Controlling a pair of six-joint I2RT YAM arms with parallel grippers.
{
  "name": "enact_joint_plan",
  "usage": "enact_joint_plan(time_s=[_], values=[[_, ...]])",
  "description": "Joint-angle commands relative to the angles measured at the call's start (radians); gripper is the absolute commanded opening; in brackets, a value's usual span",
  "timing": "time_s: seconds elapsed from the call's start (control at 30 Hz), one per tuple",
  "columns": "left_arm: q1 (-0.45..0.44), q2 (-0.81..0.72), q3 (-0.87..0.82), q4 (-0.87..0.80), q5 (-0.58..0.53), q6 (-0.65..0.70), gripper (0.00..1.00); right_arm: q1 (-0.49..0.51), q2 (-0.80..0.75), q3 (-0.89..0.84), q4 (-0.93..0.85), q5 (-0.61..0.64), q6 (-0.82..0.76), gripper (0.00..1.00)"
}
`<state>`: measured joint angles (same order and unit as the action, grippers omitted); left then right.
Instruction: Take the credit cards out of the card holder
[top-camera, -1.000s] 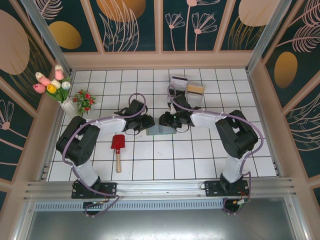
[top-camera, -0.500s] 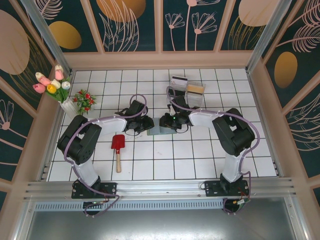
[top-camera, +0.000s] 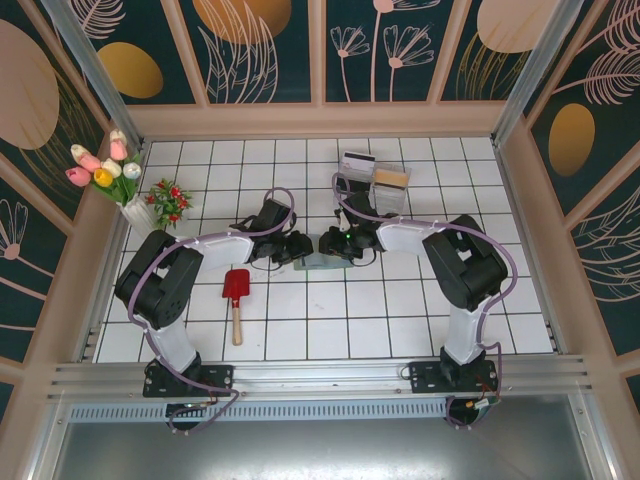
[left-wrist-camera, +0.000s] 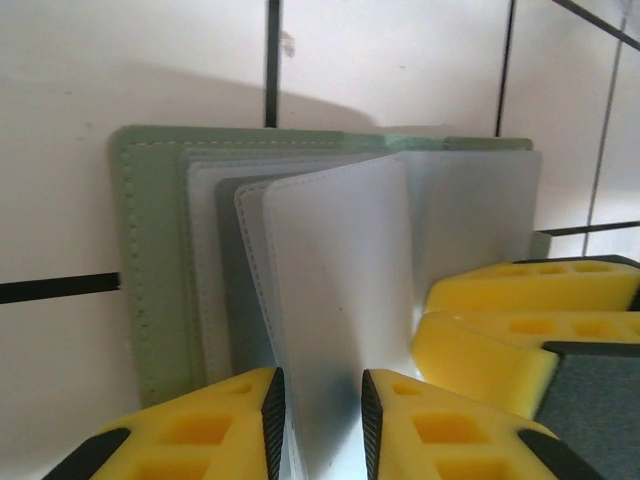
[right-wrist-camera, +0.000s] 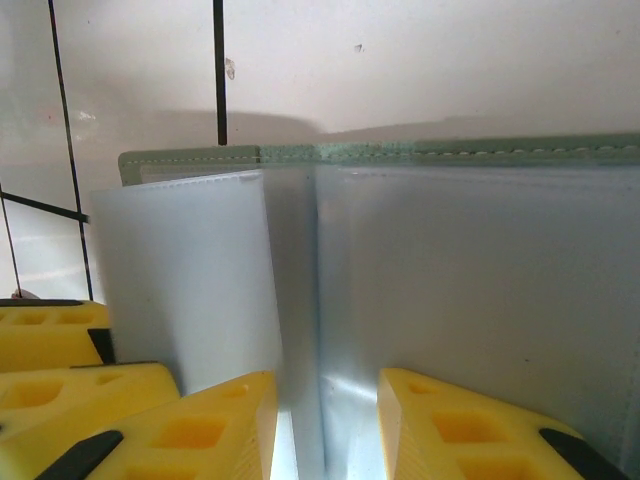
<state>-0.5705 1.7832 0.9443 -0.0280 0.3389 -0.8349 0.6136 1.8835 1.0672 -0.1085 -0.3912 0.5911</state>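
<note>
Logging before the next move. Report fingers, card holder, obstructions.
Left fingers and right fingers each straddle a clear pocket leaf, grip unclear. Card holder open on tiles. Red shovel lies apart, left side.

bright even light, blurry close foreground

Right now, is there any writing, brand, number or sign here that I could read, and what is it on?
No text here can be read.
card holder: plain green cover, no lettering.
frosted sleeves: blank.
striped card at the back: any print is too small to read.
tan card beside it: too small to read.
</note>
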Motion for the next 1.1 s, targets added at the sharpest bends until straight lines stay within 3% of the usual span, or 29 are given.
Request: enact_joint_plan(time_s=[0.0,0.63,0.87,1.07], values=[[-0.006,-0.015,0.014,0.072,0.075,-0.005,0.3,0.002,-0.007,-0.001,-0.005,0.009,0.025,0.34],[-0.032,0.047,0.068,0.223,0.211,-0.025,0.36,-0.096,-0.259,-0.131,0.032,0.146,0.119,0.37],[-0.049,0.127,0.119,0.224,0.19,-0.057,0.46,-0.129,-0.314,-0.172,0.059,0.153,0.124,0.38],[-0.045,0.031,0.093,0.155,0.087,-0.035,0.44,-0.103,-0.265,-0.132,0.062,0.064,0.078,0.37]])
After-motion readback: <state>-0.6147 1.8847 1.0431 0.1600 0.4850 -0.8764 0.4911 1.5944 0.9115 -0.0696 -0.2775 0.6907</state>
